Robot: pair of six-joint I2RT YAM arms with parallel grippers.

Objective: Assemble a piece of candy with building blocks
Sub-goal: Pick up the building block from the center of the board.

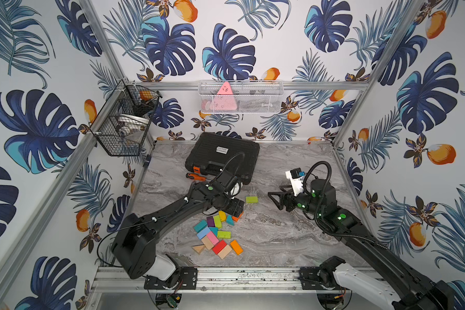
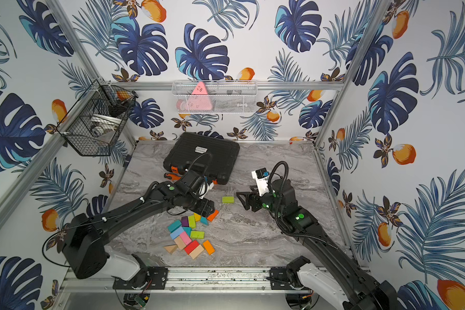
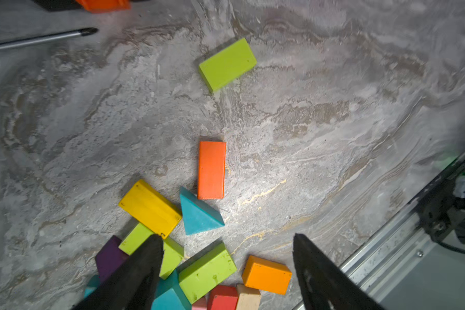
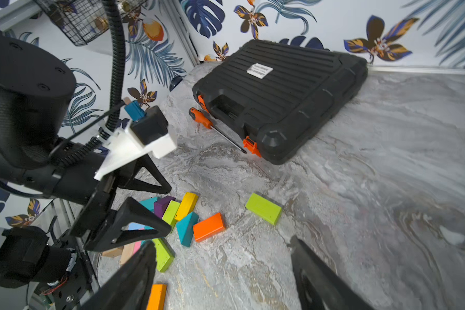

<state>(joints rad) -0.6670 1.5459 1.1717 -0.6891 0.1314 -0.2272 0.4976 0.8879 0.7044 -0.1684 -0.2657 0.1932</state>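
Note:
The building blocks [image 1: 212,237] lie in a loose heap on the marble table at centre front, seen in both top views [image 2: 184,237]. One green block [image 1: 251,199] sits alone beyond the heap. My left gripper [image 1: 236,207] hovers open over the heap's far end, holding nothing. Under it lie an orange brick [image 3: 211,170], a teal wedge [image 3: 199,214] and a yellow brick [image 3: 150,208], ahead of the open left gripper [image 3: 226,237]. My right gripper [image 1: 275,200] hangs open and empty to the right of the lone green block [image 4: 263,208], above bare table.
A black tool case [image 1: 223,157] lies at the back of the table with an orange-handled screwdriver [image 1: 195,176] beside it. A black wire basket [image 1: 126,120] and a white mesh basket [image 1: 240,98] hang on the walls. An aluminium rail [image 1: 226,277] runs along the front.

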